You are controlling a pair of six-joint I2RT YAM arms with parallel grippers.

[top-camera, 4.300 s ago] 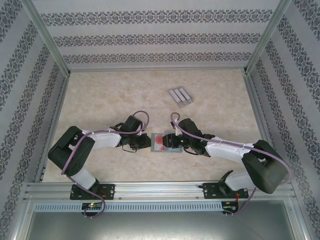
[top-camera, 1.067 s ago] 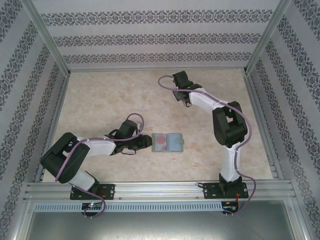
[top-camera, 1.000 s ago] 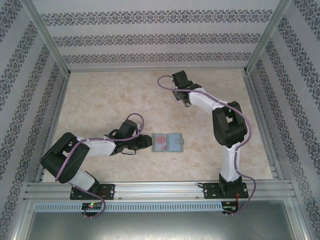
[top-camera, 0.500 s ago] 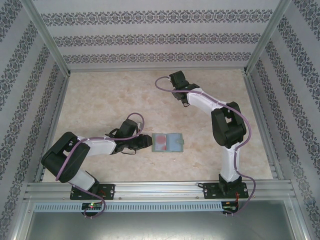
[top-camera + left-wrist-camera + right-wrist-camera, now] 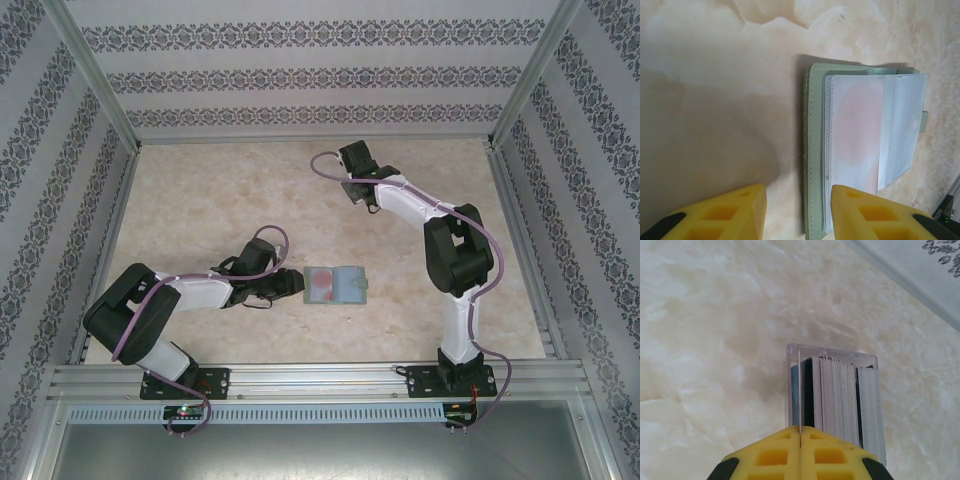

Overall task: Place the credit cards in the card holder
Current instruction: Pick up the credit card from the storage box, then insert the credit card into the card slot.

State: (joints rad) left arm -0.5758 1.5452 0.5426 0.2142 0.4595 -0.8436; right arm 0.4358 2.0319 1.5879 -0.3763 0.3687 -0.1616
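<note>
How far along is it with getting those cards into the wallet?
Looks early. The wallet lies open with something pink already in a sleeve; the left gripper sits open at its edge. The right gripper is shut at the clear box, seemingly pinching one card. Many cards wait there.

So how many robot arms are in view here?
2. The left arm reaches to the open card holder; the right arm stretches to the far side, its pincer shut at the clear card box.
</note>
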